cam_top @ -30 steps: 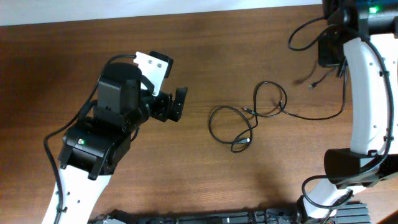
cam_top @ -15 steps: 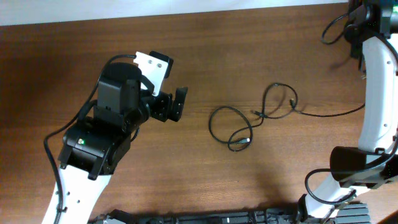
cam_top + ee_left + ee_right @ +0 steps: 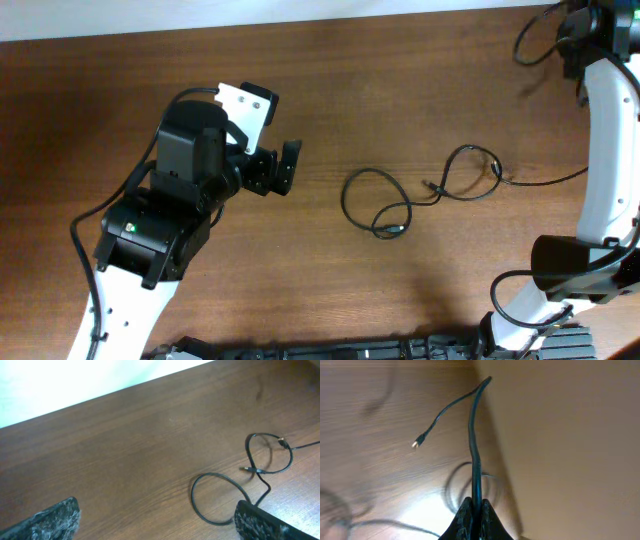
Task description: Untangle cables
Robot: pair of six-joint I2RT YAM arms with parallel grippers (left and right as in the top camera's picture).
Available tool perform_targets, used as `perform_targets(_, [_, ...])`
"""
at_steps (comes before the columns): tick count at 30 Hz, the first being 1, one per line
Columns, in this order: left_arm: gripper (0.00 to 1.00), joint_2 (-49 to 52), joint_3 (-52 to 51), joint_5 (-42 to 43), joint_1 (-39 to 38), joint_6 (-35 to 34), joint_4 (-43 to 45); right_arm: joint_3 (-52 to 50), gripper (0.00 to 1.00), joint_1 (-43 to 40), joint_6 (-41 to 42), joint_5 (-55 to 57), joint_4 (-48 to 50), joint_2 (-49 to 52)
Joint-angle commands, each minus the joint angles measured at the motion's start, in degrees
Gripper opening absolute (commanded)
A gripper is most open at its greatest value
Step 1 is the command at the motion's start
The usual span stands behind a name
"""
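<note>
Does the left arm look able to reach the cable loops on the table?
Probably yes: its open end effector sits beside the cable loops, with only bare table between them.

bench (image 3: pixel 400 80): brown wood | cables (image 3: pixel 388 232): two linked loops lying right of centre, one strand trailing right toward the white right arm (image 3: pixel 605 150) | left gripper (image 3: pixel 279 170): jaws apart, facing the loops, well apart from them
</note>
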Motion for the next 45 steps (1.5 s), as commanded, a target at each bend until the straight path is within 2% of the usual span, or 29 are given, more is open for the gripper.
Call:
perform_targets(1, [0.99,0.02,0.90,-0.42,0.33,-0.59,0.07,-0.83,0.04,-0.15,-2.08,-13.75,-0.13,0.11])
perform_targets(3, [0.99,0.02,0.90,-0.42,0.33,-0.59,0.07,-1.46,0.04,-0.15,-2.08,-16.52,-0.13,0.11])
perform_targets(19, [0.99,0.02,0.90,0.35,0.33,-0.59,0.00,-3.32,0.04,-0.15,-2.08,-17.70,-0.92,0.11])
perform_targets(24, [0.99,1.46,0.90,7.06,0.31,-0.57,-1.92,-3.32,0.04,-0.15,-2.03,-17.77,-1.42,0.11])
perform_targets(28, [0.99,6.99,0.90,11.96,-0.50,-0.28,-4.92,-3.32,0.04,-0.15,-2.03,-17.77,-1.44,0.09])
perform_targets(34, [0.99,18.60,0.90,23.56,-5.38,5.84,-3.69,-3.32,0.04,-0.15,-2.03,-17.77,-1.92,0.11])
perform_targets(45, [0.99,34.91,0.90,24.28,-16.20,6.82,2.86,-3.32,0.04,-0.15,-2.03,-17.77,-2.10,0.09])
